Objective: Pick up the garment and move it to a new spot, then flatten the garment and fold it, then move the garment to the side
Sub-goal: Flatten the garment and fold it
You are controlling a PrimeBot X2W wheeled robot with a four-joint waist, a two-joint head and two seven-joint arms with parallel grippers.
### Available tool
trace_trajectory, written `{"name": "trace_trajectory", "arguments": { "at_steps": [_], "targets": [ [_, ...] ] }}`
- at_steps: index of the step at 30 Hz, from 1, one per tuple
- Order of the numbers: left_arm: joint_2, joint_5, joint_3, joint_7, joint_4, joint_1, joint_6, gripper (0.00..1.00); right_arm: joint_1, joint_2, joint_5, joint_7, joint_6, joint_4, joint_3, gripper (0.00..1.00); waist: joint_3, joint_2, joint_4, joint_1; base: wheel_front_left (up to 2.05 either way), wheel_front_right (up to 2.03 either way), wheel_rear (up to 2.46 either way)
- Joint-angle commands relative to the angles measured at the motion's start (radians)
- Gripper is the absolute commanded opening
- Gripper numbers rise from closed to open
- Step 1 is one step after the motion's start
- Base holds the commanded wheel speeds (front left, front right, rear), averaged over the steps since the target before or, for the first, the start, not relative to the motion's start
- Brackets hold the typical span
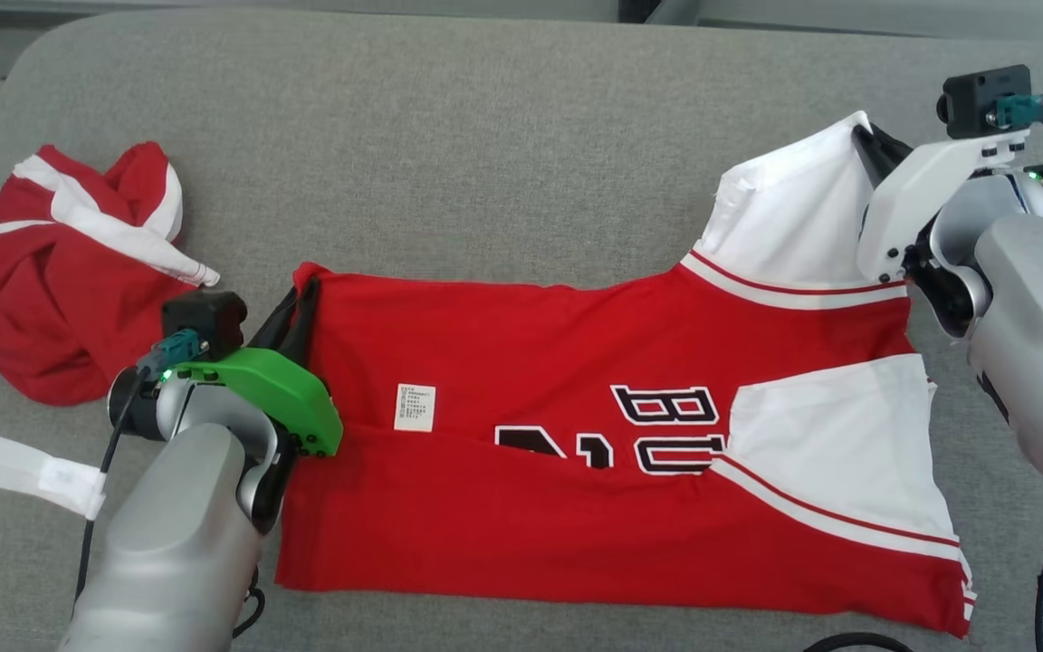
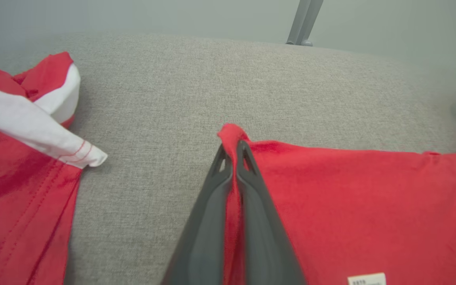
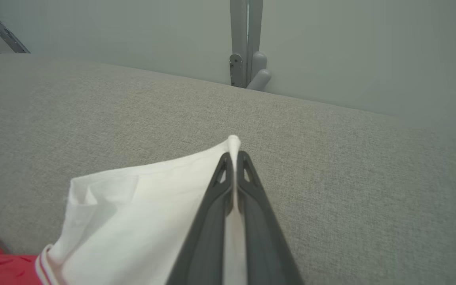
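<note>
**Both claws clamped, one arm each side**

Left claw (image 1: 301, 297) is pressed closed with fingers pointing up-view, pinching a red corner of the garment (image 1: 531, 353). The green wrist cover (image 1: 272, 389) sits behind it, and the grey left forearm (image 1: 173, 534) rises from the bottom edge. Right claw (image 1: 861, 136) is likewise closed, nipping a white corner. Behind it are the white wrist cover (image 1: 915, 195) and the grey right forearm (image 1: 1038, 317) at the right edge.

Smooth matt cloth garment (image 1: 576, 362) on rough woven (grey) table (image 1: 485, 136).
</note>
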Motion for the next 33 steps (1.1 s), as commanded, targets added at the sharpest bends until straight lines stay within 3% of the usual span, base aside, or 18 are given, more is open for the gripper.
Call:
{"name": "trace_trajectory", "arguments": {
  "at_steps": [1, 8, 22, 33],
  "targets": [
    [0.011, 0.007, 0.01, -0.003, -0.012, 0.021, 0.002, 0.0, 0.028, -0.007, 0.021, -0.021, -0.002, -0.016, 0.004, 0.0, -0.06, 0.0, -0.041, 0.0, 0.0, 0.0, 0.0],
    [0.036, 0.012, 0.038, -0.001, -0.045, 0.092, 0.002, 0.0, 0.118, -0.027, 0.096, -0.075, -0.002, -0.094, 0.025, 0.0, -0.12, 0.0, -0.066, 0.0, 0.0, 0.0, 0.0],
    [0.073, 0.012, 0.108, -0.001, -0.117, 0.344, 0.002, 0.0, 0.458, -0.085, 0.245, -0.149, -0.002, -0.303, 0.081, 0.0, -0.247, 0.0, -0.123, 0.0, 0.0, 0.0, 0.0],
    [0.049, 0.022, 0.175, -0.001, -0.147, 0.464, 0.002, 0.0, 0.622, -0.051, 0.288, -0.174, -0.001, -0.334, 0.073, 0.0, -0.268, 0.0, -0.158, 0.0, 0.0, 0.0, 0.0]
  ]
}}
